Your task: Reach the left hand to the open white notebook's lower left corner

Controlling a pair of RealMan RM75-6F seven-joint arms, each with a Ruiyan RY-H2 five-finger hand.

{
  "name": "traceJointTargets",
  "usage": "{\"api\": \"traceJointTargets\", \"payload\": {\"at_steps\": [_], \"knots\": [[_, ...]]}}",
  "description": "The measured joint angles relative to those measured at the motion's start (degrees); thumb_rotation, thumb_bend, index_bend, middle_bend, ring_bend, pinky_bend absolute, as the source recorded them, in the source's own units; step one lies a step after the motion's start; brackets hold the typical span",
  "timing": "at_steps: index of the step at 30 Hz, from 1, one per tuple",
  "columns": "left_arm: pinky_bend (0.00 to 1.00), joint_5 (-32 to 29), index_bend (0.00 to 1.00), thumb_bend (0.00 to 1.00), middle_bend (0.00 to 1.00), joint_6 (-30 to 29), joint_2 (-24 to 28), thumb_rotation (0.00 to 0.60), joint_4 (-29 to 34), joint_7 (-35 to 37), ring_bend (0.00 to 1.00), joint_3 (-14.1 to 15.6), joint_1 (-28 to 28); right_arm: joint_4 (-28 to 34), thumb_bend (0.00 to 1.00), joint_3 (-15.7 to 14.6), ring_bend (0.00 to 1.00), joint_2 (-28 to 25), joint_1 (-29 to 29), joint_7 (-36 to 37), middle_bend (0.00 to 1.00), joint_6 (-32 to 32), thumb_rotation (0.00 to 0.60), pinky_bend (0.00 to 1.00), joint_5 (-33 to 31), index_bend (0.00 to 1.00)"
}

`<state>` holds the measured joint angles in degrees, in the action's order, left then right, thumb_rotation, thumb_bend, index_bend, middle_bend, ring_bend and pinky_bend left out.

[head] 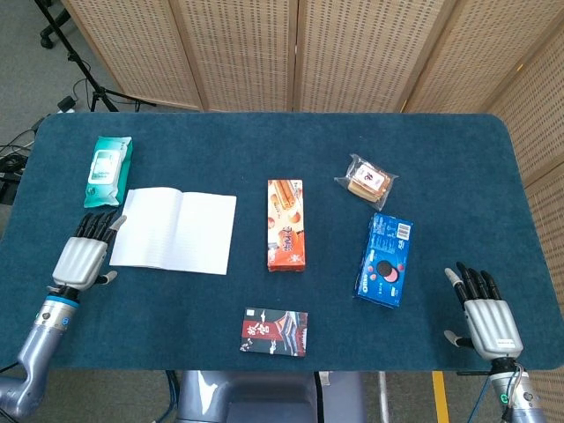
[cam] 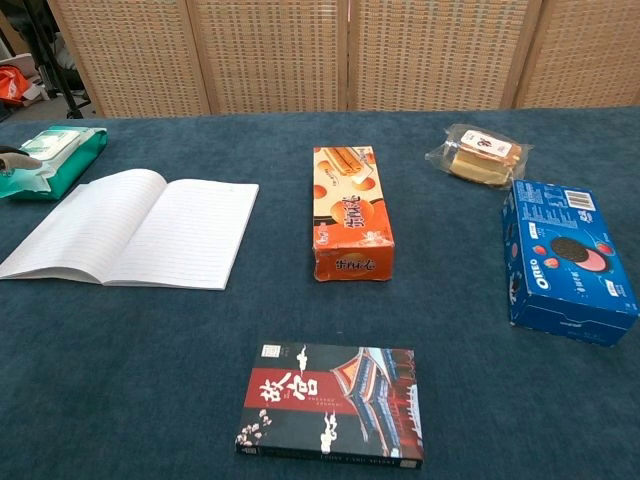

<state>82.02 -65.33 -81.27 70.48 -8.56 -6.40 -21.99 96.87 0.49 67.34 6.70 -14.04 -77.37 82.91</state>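
The open white notebook (head: pixel 174 230) (cam: pixel 135 230) lies flat on the left part of the blue table (head: pixel 282 150). Just left of its lower left corner is my left hand (head: pixel 86 248), palm down, its fingers (head: pixel 99 224) spread and pointing up the table, holding nothing. One fingertip (head: pixel 117 222) comes close to the left page edge; whether it touches I cannot tell. In the chest view only a fingertip (cam: pixel 18 163) shows at the left edge. Empty and with fingers apart, my right hand (head: pixel 483 310) hovers at the front right.
A green wipes pack (head: pixel 109 170) lies beyond the left hand. An orange biscuit box (head: pixel 285 224) sits mid-table, a blue Oreo box (head: pixel 385 259) and a clear snack packet (head: pixel 367 180) to its right. A dark card box (head: pixel 275 331) lies near the front edge.
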Motion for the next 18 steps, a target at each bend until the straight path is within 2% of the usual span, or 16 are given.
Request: {"api": "traceJointTargets", "payload": {"at_steps": [18], "knots": [[0.00, -1.02, 0.00, 0.12, 0.00, 3.35, -4.38, 0.600, -4.14, -0.75, 0.00, 0.14, -3.80, -0.07, 0.05, -0.04, 0.00, -0.07, 0.02, 0.37, 0.00, -0.05, 0.600, 0.00, 0.17, 0.00]]}}
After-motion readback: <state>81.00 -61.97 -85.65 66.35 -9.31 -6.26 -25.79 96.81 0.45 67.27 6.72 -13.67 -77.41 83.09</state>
